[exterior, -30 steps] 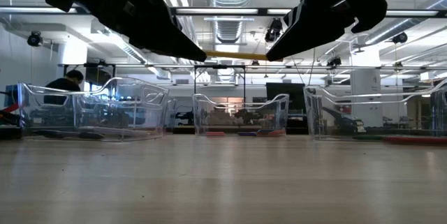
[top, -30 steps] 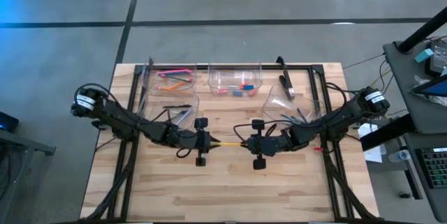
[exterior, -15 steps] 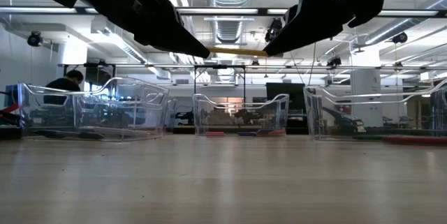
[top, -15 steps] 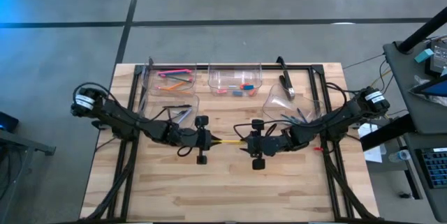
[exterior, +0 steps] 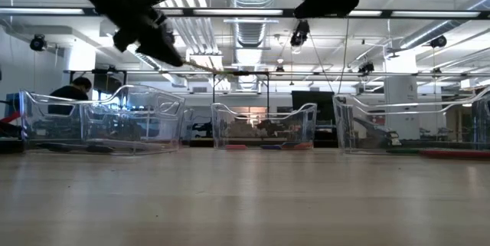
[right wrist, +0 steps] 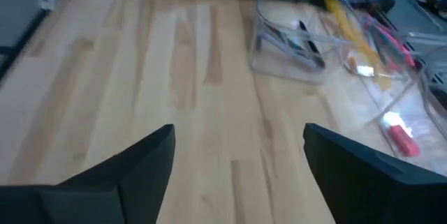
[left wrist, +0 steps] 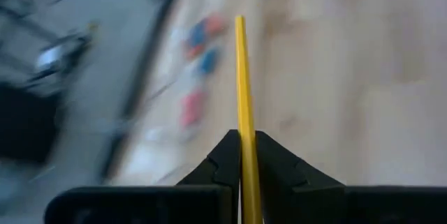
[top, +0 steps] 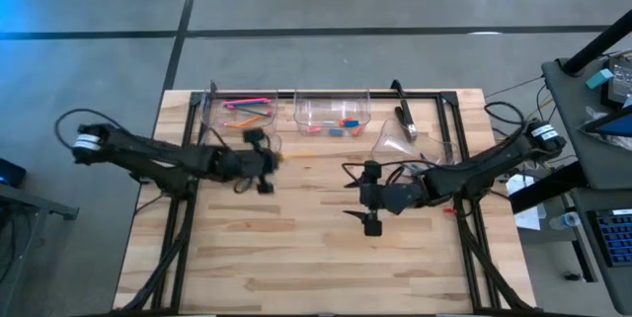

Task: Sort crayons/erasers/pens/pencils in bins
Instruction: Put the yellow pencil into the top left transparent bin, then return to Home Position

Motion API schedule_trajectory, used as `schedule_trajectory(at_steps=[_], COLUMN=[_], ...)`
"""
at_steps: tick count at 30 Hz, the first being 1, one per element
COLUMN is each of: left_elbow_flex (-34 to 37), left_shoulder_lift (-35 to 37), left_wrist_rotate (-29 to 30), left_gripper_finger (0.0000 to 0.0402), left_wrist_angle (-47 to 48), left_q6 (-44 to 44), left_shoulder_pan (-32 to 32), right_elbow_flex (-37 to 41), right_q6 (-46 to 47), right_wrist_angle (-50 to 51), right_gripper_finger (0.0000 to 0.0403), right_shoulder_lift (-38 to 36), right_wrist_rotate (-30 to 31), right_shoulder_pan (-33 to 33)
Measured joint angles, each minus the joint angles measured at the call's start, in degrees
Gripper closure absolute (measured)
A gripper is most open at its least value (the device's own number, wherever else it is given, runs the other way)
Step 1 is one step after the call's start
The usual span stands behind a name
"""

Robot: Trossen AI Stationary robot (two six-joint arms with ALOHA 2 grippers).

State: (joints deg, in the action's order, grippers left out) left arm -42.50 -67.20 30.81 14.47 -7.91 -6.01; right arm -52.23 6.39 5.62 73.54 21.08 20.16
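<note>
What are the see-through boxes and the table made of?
The bins look like clear, glossy plastic: you can see the crayons through their walls, and they catch the light. The table looks like pale wood with a smooth finish: it shows plank lines and grain.

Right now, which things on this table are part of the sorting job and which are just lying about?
Part of the job:
- yellow pencil, shut in the left tool
- clear bins
- pink and orange pencils in the far left bin
- erasers in the middle bin
- right tool, open, holding nothing

Just lying about:
- black metal fixture
- table frame
</note>
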Motion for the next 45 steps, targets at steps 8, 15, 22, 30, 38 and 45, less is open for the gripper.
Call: schedule_trajectory(at_steps=[8, 15, 22, 30, 38, 45], left_elbow_flex=[0.3, 0.6, 0.3, -0.7, -9.8, -10.9], left_shoulder_lift=[14.1, 17.6, 14.6, 12.2, 18.8, 27.2], left_wrist_rotate=[4.7, 4.4, 6.0, 13.0, -12.8, -15.5], left_gripper_finger=[0.0391, 0.0391, 0.0344, 0.0225, 0.0211, 0.0263], left_wrist_angle=[15.5, 23.0, 23.5, 21.2, 10.1, -3.5], left_q6=[-11.8, -16.6, -16.9, -17.1, -5.8, -5.4], left_shoulder_pan=[13.5, 26.8, 34.6, 36.7, 27.9, 14.9], right_elbow_flex=[0.4, 1.0, 1.9, 2.1, 2.3, 2.5], right_q6=[-0.5, -1.1, -0.9, -0.2, -2.0, -8.6], right_wrist_angle=[0.5, 0.4, 0.5, 0.6, 5.1, 6.4], right_gripper_finger=[0.0104, 0.0112, 0.0113, 0.0113, 0.0113, 0.0114], right_shoulder_lift=[-2.0, 0.1, 0.6, 0.5, -4.4, -20.7], right_wrist_rotate=[-0.2, -0.3, 0.0, 0.0, 4.5, 2.0], right_shoulder_pan=[0.7, 0.7, 0.7, 0.7, 0.6, 0.9])
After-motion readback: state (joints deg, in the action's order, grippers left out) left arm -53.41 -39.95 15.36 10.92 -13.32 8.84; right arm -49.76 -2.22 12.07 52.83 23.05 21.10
